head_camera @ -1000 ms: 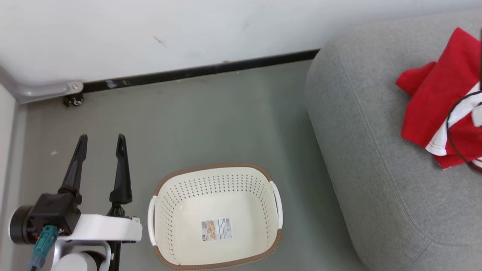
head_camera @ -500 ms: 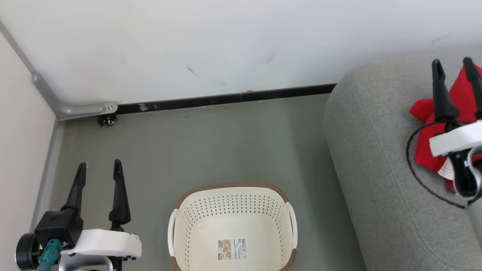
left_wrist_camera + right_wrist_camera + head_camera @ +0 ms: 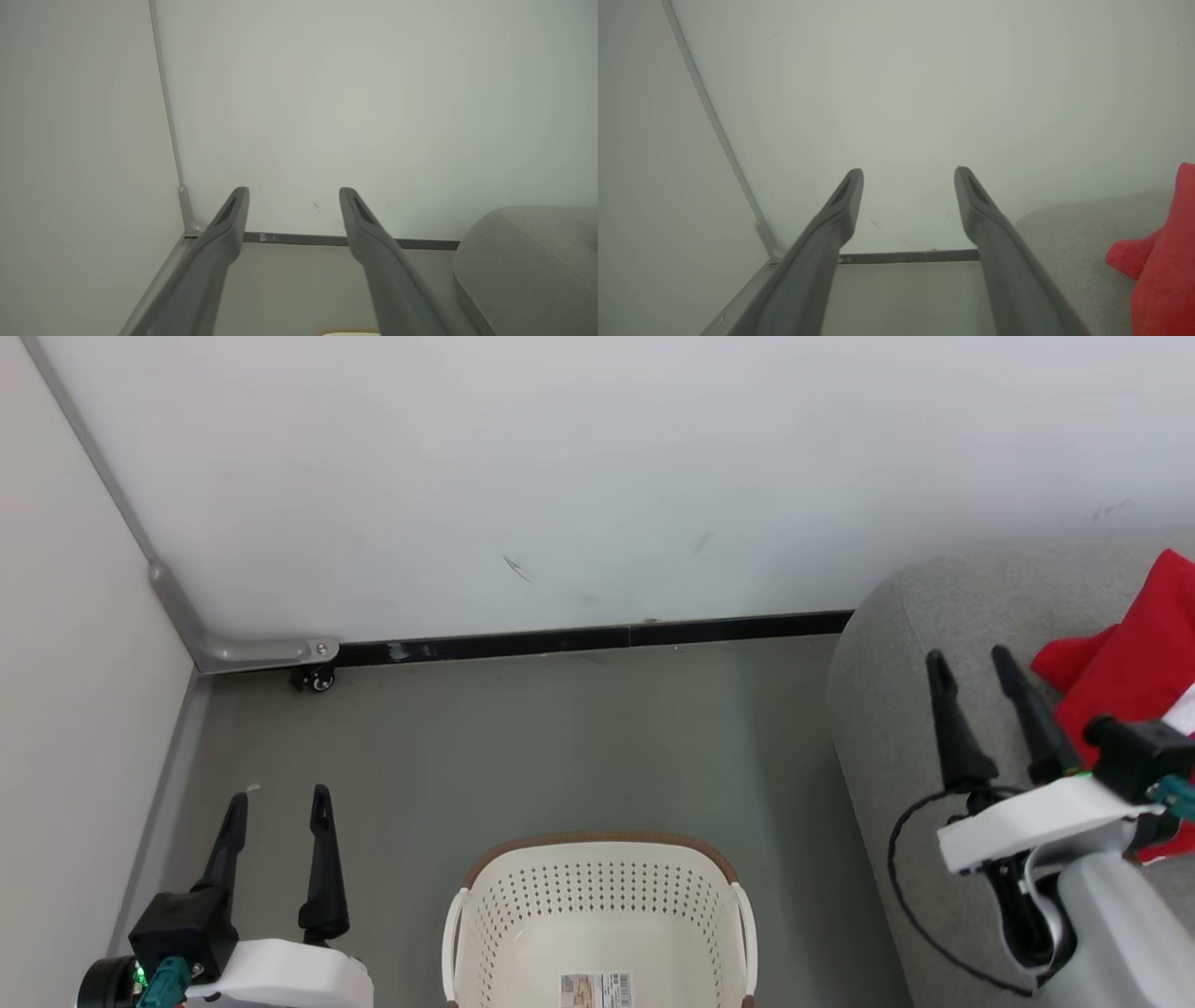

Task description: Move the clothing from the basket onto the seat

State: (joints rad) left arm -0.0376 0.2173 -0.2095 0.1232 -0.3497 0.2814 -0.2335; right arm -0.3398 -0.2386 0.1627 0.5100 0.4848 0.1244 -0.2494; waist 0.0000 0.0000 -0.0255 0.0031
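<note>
Red clothing [image 3: 1134,677] with a white panel lies on the grey seat [image 3: 896,709] at the right edge of the head view; its red edge [image 3: 1157,261] also shows on the seat [image 3: 1069,242] in the right wrist view. The cream basket [image 3: 597,905] with a brown rim stands on the floor at the bottom centre, holding nothing but its sticker. My right gripper [image 3: 973,661] hangs open over the seat's left part, just left of the clothing, holding nothing. My left gripper [image 3: 280,798] is open above the floor, left of the basket. Both wrist views show spread fingers [image 3: 233,210] [image 3: 847,191] with nothing between.
A white wall with a black skirting strip [image 3: 597,637] runs behind the floor. A second pale wall closes the left side, with a metal corner trim [image 3: 252,649] and a small caster [image 3: 317,681] at its foot. A black cable [image 3: 901,887] loops off my right wrist.
The head camera has tilted up, so the basket and seat sit lower in the picture. My right gripper has drawn back off the clothing to the left, still open. The left gripper stays open.
</note>
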